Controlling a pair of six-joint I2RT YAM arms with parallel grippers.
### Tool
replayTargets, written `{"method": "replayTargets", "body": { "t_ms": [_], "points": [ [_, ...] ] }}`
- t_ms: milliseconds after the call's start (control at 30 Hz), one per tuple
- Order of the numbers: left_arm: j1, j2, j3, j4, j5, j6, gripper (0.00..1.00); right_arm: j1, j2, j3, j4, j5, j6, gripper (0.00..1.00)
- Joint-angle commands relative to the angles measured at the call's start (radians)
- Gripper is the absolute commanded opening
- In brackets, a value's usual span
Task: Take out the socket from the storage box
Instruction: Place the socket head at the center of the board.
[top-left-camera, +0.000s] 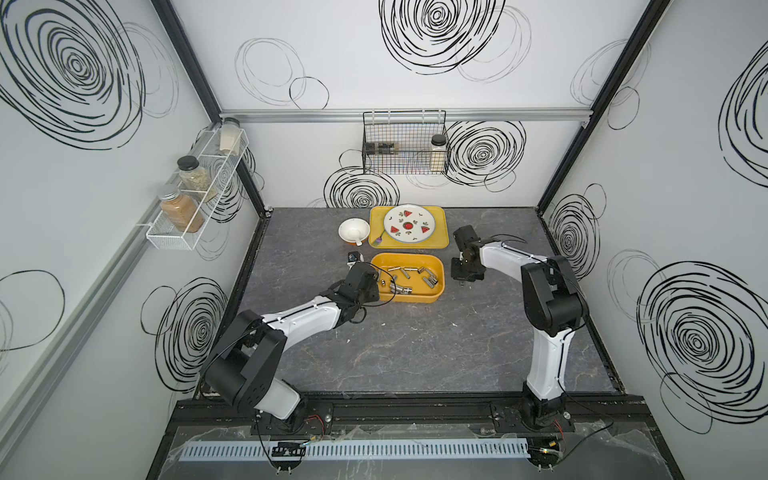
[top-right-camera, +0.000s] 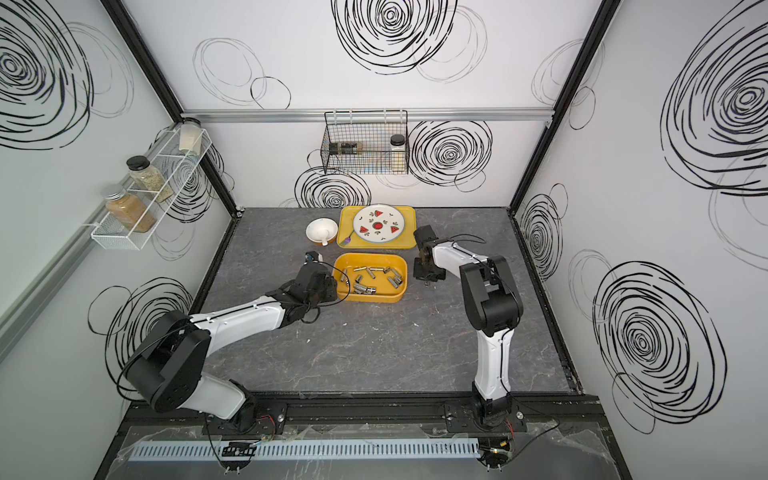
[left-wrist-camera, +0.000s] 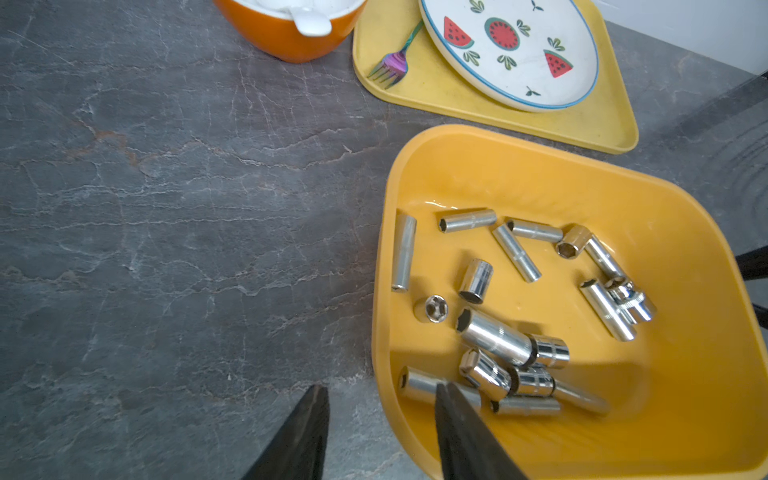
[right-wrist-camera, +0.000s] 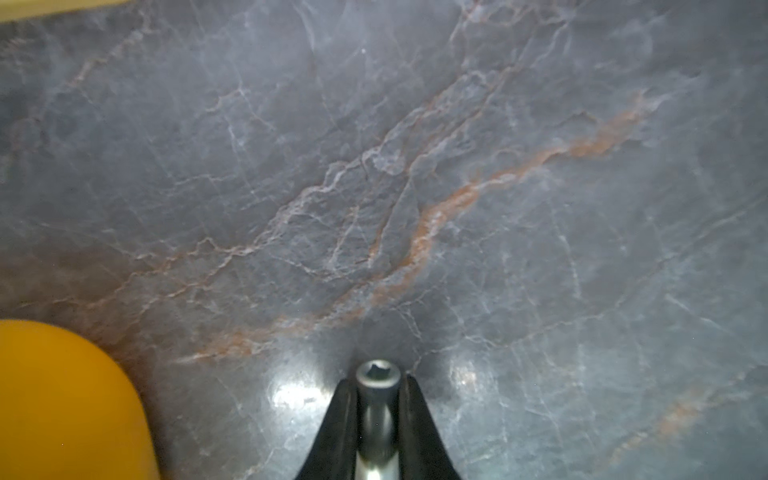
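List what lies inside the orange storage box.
Inside the storage box lie many loose chrome sockets, some piled up. A finger of the left gripper hides part of one; whatever lies beneath the pile is covered.

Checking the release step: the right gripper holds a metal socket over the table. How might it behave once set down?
The socket in the right gripper is a smooth, shiny cylinder, so laid sideways on the flat table it would probably roll. Its polished skin looks slippery between the fingers. Being metal, it is likely rigid and heavy for its size.
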Motion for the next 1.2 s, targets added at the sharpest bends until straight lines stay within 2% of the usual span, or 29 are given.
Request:
{"method": "replayTargets", "body": {
  "t_ms": [0, 200, 400, 733, 967, 1167],
  "points": [
    [-0.005, -0.021, 0.003, 0.016, -0.022, 0.009, 0.51, 0.003, 0.009, -0.009, 0.009, 0.005, -0.005, 0.06],
    [-0.009, -0.038, -0.007, 0.021, -0.032, 0.005, 0.53, 0.002, -0.003, -0.004, 0.001, 0.007, -0.005, 0.21],
    [-0.01, -0.055, -0.014, 0.023, -0.048, 0.002, 0.53, 0.003, -0.037, 0.019, -0.021, 0.004, -0.005, 0.27],
    [-0.017, -0.09, -0.038, 0.051, -0.052, 0.002, 0.54, 0.053, -0.155, 0.115, -0.082, -0.008, -0.029, 0.27],
    [-0.023, -0.141, -0.057, 0.051, -0.093, -0.002, 0.55, 0.18, -0.061, 0.29, -0.173, 0.006, -0.044, 0.25],
    [-0.023, -0.122, -0.044, 0.033, -0.108, 0.0, 0.55, 0.21, 0.061, 0.379, -0.184, -0.008, -0.012, 0.25]
  ]
}}
